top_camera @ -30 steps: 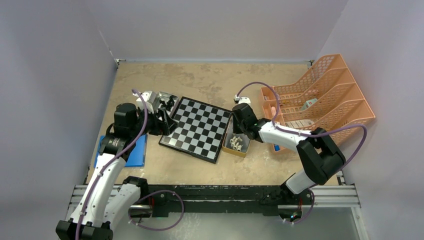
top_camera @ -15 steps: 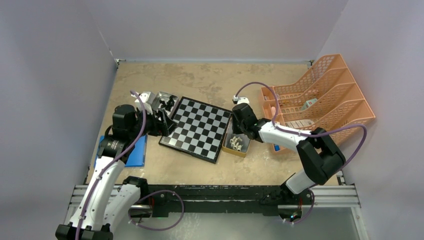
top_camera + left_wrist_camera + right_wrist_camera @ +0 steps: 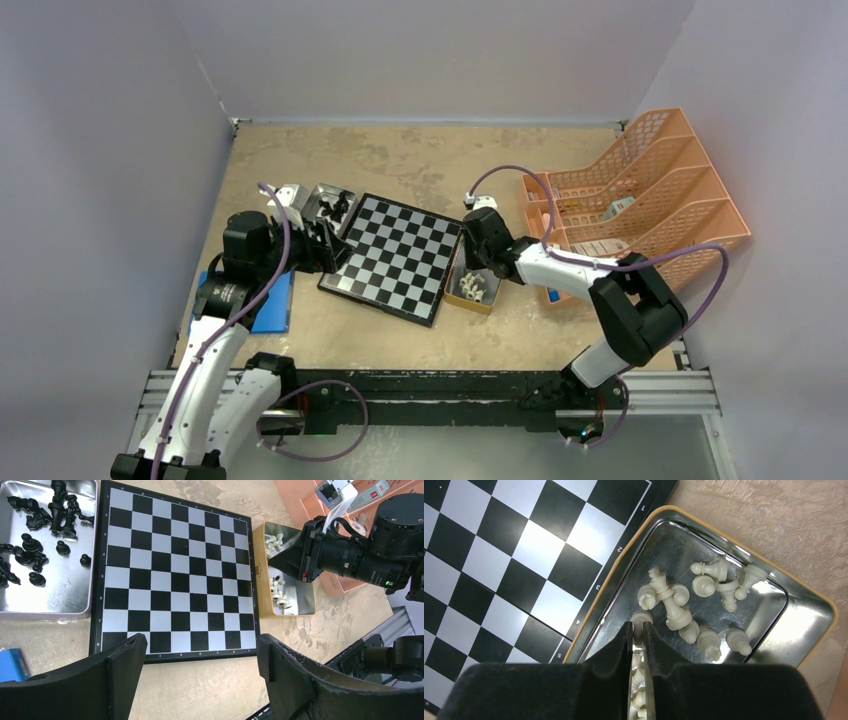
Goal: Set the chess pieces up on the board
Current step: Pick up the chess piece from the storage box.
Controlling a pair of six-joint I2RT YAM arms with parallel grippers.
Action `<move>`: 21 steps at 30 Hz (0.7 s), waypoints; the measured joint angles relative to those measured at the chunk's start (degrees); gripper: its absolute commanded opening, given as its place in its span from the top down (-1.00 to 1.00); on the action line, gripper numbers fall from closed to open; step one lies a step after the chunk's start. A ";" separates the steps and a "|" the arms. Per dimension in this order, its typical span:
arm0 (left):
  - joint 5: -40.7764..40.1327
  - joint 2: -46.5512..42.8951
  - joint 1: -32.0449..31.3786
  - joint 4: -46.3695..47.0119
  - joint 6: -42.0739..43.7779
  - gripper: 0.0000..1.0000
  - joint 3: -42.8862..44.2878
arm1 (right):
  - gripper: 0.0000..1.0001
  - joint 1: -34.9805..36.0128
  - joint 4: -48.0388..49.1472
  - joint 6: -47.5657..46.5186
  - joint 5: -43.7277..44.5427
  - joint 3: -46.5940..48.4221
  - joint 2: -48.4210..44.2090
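Observation:
The board (image 3: 395, 255) lies bare between the two arms, with no pieces on its squares (image 3: 175, 570). Black chess pieces (image 3: 45, 525) lie in a silver tray (image 3: 322, 196) at its left edge. White chess pieces (image 3: 704, 600) lie tumbled in a yellow-rimmed tray (image 3: 811, 630) at its right edge. My right gripper (image 3: 638, 626) reaches down into that tray, its jaws nearly together and pinching a white piece (image 3: 640, 618) at the tips. My left gripper (image 3: 200, 652) hangs wide open above the board's left side with nothing in it.
An orange stack of file trays (image 3: 640, 190) stands at the right, close behind the right arm. A blue flat object (image 3: 270, 300) lies under the left arm. Grey walls close in the table on three sides.
The right gripper's jaws have narrowed onto a white piece in the tray. The left arm has drawn slightly back to the left, uncovering more of the black pieces' tray.

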 measured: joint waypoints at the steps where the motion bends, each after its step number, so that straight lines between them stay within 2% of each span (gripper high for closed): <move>1: -0.07 0.00 0.00 0.00 0.00 -0.61 0.00 | 0.80 0.00 -0.02 0.00 0.02 0.00 -0.02; 7: -0.26 -0.02 0.00 -0.02 -0.02 -0.61 0.00 | 0.93 0.02 -0.63 0.37 0.09 -0.02 -2.69; 15: -0.44 -0.02 0.00 -0.04 0.00 -0.61 -0.02 | 0.92 0.07 -4.17 0.46 0.66 1.11 -8.70; 21: -0.57 -0.31 0.00 -0.13 -0.02 -0.61 -0.02 | 0.92 0.07 -7.48 0.37 0.68 7.26 -9.42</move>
